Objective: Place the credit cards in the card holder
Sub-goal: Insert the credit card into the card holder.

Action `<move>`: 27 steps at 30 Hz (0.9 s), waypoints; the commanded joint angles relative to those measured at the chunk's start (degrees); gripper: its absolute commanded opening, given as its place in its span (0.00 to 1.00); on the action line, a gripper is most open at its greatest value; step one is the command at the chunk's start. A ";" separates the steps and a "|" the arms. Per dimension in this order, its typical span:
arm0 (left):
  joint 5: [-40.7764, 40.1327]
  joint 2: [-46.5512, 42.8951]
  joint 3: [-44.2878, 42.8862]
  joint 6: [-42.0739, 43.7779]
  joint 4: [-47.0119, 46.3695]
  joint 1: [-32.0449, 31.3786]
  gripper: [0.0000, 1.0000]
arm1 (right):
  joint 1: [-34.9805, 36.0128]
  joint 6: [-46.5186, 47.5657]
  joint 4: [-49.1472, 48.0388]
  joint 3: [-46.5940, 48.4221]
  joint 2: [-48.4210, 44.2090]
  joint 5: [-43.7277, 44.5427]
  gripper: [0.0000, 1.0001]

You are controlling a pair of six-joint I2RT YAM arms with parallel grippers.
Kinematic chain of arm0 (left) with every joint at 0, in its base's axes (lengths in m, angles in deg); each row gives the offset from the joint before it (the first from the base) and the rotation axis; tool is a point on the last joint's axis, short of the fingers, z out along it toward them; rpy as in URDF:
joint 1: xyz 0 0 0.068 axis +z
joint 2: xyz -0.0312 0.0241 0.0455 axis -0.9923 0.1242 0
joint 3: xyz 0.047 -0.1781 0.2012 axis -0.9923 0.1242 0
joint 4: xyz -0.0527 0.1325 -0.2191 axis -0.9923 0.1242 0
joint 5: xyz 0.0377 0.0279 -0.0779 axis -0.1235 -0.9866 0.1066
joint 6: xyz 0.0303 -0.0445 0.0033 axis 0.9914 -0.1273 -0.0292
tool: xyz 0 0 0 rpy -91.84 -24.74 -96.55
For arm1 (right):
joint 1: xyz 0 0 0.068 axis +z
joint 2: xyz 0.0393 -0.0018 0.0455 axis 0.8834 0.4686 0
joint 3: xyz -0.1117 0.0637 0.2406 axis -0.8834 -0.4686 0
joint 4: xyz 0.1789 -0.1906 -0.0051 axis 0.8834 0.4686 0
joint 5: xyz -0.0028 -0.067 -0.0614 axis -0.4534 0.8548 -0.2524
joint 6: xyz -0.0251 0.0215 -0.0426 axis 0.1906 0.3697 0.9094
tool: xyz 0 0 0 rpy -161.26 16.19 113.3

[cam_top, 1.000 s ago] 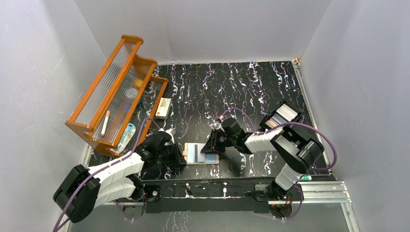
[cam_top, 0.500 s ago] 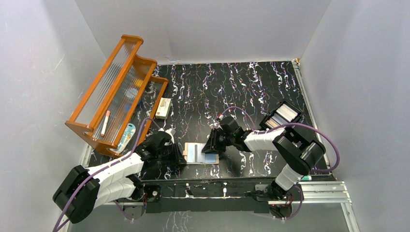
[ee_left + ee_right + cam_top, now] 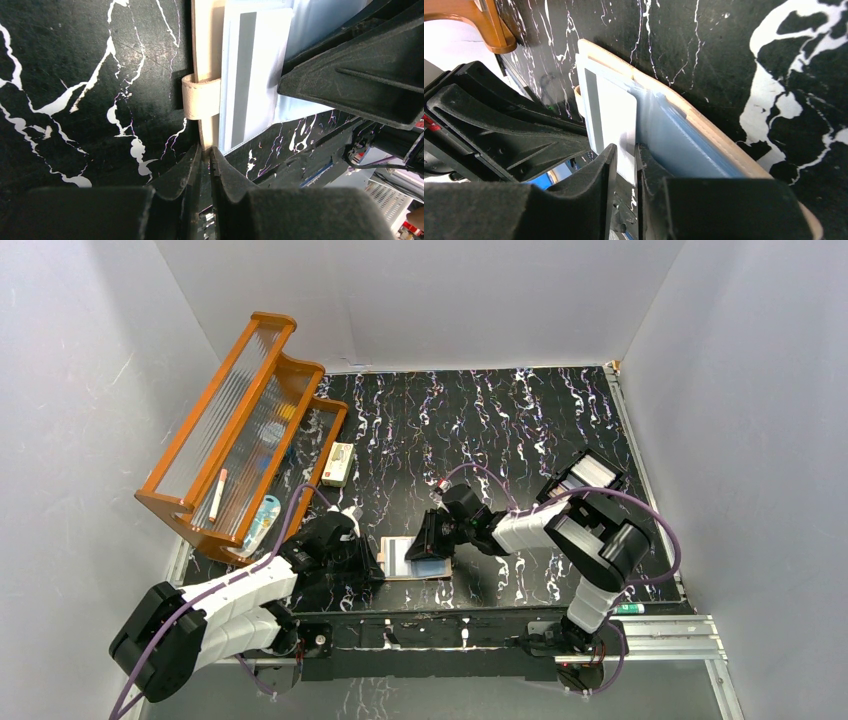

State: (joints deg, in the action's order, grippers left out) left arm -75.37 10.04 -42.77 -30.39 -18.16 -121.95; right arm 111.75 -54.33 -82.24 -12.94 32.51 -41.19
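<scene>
My right tool [image 3: 625, 150], almost closed, pinches the edge of a credit card [image 3: 616, 115] that looks stiff and slippery, over the card holder [image 3: 202, 50] at the worktop's [image 3: 520, 420] 6 o'clock, which my left tool [image 3: 205, 150] nips tight.

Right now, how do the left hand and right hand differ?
Grip: the left hand pinches the tan edge of the card holder; the right hand pinches a white card with a grey stripe. Side: left hand at the holder's left, right hand at its right. Shared: both shut on something thin.
</scene>
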 commanded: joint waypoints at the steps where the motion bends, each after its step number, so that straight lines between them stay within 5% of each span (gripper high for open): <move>1: 0.76 -0.39 -1.05 0.41 0.43 0.16 0.10 | 0.93 -0.43 -1.61 1.92 1.10 -0.91 0.30; 14: -3.28 -7.69 -9.89 2.04 11.94 0.15 0.40 | 0.67 7.04 19.10 3.33 -12.48 10.92 0.37; 19: -3.97 -5.75 -12.93 4.30 11.65 0.15 0.43 | 0.09 11.43 26.19 5.89 -16.00 15.40 0.37; 27: -3.12 -2.35 -20.33 10.75 14.47 0.16 0.49 | -4.32 30.35 45.50 17.69 -23.34 39.23 0.37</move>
State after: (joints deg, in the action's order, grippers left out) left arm -78.45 7.77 -58.05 -24.33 -6.97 -121.95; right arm 109.92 -36.58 -46.20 -0.97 14.93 -17.60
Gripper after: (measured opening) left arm 0.457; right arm 0.373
